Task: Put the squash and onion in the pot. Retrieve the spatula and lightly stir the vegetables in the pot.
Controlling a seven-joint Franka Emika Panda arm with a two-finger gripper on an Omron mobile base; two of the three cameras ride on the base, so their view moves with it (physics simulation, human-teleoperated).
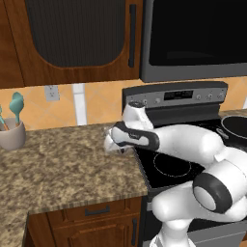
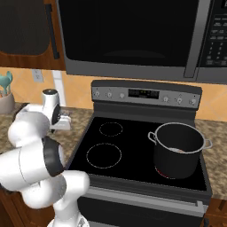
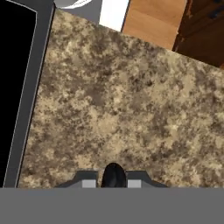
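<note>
My gripper (image 3: 113,177) hangs low over the speckled granite counter (image 3: 131,100), just left of the stove, and is shut on a thin black piece, the spatula's handle (image 3: 113,171). The spatula's head is hidden. The gripper (image 1: 110,144) sits at the counter's right end by the stove's edge, and from the other side the gripper (image 2: 66,122) is partly behind my arm. The black pot (image 2: 177,162) stands on the front right burner. A faint pale-orange sliver shows low inside it. I cannot tell the squash from the onion there.
A beige cup (image 1: 12,135) holding teal utensils (image 1: 17,106) stands at the counter's far left. The black stovetop (image 2: 115,146) has two bare left burner rings. Its raised control panel (image 2: 146,94), the microwave (image 2: 133,35) above and the wall cabinets (image 1: 72,34) bound the space.
</note>
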